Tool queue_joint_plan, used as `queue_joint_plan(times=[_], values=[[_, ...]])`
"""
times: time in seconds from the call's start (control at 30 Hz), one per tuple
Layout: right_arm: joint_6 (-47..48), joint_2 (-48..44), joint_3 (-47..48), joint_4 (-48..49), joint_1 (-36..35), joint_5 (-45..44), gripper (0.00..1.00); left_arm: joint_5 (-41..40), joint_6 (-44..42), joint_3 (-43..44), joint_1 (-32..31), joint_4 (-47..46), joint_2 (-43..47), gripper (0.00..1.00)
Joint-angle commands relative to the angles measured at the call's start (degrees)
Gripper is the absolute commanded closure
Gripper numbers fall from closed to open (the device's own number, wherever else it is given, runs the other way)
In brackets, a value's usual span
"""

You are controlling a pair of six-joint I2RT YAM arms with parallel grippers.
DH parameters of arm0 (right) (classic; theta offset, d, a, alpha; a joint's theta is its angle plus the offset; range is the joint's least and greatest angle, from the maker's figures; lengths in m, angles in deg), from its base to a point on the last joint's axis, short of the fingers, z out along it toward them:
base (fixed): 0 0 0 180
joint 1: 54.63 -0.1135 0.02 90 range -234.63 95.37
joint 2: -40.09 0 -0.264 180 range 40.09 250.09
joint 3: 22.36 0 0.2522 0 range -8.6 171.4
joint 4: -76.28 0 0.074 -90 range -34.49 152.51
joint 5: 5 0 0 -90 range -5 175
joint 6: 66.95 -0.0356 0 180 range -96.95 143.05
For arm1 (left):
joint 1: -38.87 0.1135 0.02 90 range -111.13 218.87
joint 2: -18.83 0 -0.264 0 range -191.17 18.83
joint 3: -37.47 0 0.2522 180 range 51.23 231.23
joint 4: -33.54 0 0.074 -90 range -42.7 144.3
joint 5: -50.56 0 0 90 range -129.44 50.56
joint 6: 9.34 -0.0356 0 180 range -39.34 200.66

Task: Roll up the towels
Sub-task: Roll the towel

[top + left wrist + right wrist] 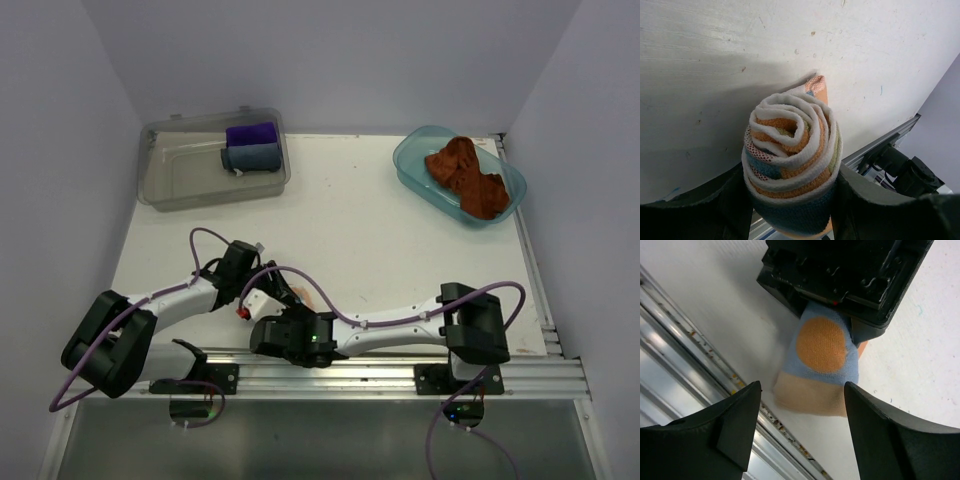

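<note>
Your patterned towel [790,160] is wound into a tight spiral of white, orange and pale blue, with one corner poking out behind. The left fingers [872,205] are clamped on its sides, at the near edge of the bench [350,230] by the rail [400,372]. The right fingers [735,425] stand wide apart just short of the roll, touching nothing. Your right arm [390,325] lies low along that edge, stretched leftward. The rust-brown towel [466,176] sits crumpled in the blue tub [405,165], far right.

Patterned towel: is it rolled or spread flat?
Rolled. In the left wrist view the towel shows a tight spiral of layers at its end, clamped in the left gripper.
</note>
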Motion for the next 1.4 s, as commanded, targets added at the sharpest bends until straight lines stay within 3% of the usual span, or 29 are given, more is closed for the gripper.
queue_joint_plan(times=[0.0, 0.6, 0.8, 0.97, 1.17, 1.37], values=[[2.5, 1.7, 3.1, -3.7, 0.0, -7.4, 0.28, -0.7, -0.8, 1.5, 0.0, 0.8, -0.2, 0.44], [-2.2, 10.3, 1.5, -1.1, 0.0, -5.2, 0.28, -0.8, -0.5, 1.5, 0.0, 1.6, 1.2, 0.43], [-4.1, 9.5, -0.2, 0.3, 1.4, -3.8, 0.52, -0.9, -0.7, 1.9, 0.1, 2.7, 2.4, 0.42], [-4.4, 3.9, -4.9, 4.6, 4.4, 2.5, 0.59, 0.9, -2.3, 3.0, 1.7, 3.6, 3.8, 0.28], [-4.8, -4.7, -14.1, 15.7, 10.5, 15.6, 0.76, 0.9, -3.6, 4.6, 2.9, 5.3, 4.9, 0.15], [-7.9, -10.4, -21.3, 25.6, 15.6, 28.5, 0.80, 3.2, -2.8, 2.6, 3.9, 3.4, 5.6, 0.13]])
